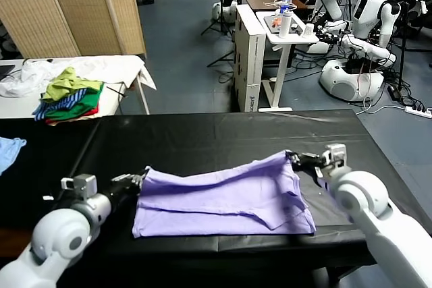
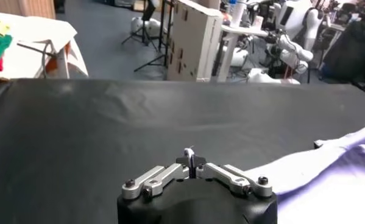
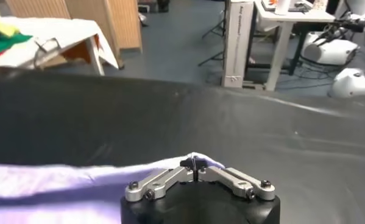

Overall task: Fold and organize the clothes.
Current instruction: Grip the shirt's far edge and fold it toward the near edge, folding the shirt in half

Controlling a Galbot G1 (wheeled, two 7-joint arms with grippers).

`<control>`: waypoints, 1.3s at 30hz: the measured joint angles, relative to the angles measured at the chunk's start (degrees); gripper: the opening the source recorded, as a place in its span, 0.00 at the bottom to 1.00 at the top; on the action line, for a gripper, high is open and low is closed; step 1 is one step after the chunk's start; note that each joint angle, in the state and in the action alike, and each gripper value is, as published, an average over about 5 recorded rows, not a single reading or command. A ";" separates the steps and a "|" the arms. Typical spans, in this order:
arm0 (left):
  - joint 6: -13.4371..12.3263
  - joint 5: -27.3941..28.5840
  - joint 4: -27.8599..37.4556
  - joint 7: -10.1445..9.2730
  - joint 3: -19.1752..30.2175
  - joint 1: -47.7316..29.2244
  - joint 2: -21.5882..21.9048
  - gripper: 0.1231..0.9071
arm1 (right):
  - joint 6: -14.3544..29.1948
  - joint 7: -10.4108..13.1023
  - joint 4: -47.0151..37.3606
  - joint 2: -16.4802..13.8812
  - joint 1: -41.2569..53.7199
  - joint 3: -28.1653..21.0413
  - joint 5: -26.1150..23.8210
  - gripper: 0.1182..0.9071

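Note:
The pale lavender T-shirt lies partly folded across the front of the black table. My left gripper is at the shirt's left far corner. In the left wrist view it is shut, with a thin sliver of pale cloth pinched at its tips; the shirt spreads off to one side. My right gripper is at the shirt's right far corner and lifts it slightly. In the right wrist view it is shut on the lavender edge. No purple print shows.
A multicoloured garment pile sits on a white-covered table at back left. A light blue cloth lies at the black table's left edge. A white desk and other robots stand behind.

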 joint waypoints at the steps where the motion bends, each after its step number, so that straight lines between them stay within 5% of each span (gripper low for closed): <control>1: 0.06 0.33 -0.26 -0.02 -0.15 0.48 -0.11 0.05 | 0.00 -0.07 0.32 -0.28 -0.77 0.09 -0.12 0.03; 34: 0.65 6.96 -3.60 0.90 -5.64 11.61 -3.09 0.03 | 0.00 -2.15 2.52 -2.05 -8.97 1.84 -2.17 0.03; 39: 1.20 9.46 -3.93 0.43 -5.63 13.41 -4.44 0.05 | 0.00 -2.46 3.89 -2.37 -9.58 2.45 -2.08 0.20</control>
